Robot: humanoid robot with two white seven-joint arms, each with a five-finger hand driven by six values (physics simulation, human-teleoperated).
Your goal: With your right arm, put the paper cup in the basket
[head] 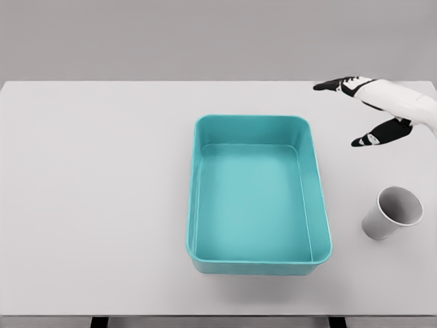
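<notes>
The right robot hand point(372, 109) hangs released, fingers spread, above the far right of the white bench point(95, 198). The grey paper cup point(392, 212) stands upright on the bench, just right of the teal rectangular plastic basket point(194, 205)

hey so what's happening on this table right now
The robot's right hand hovers at the table's far right with fingers spread, holding nothing. The paper cup stands upright near the right edge, nearer the camera than the hand, untouched. The teal basket sits mid-table, empty. The left arm isn't visible.
</notes>
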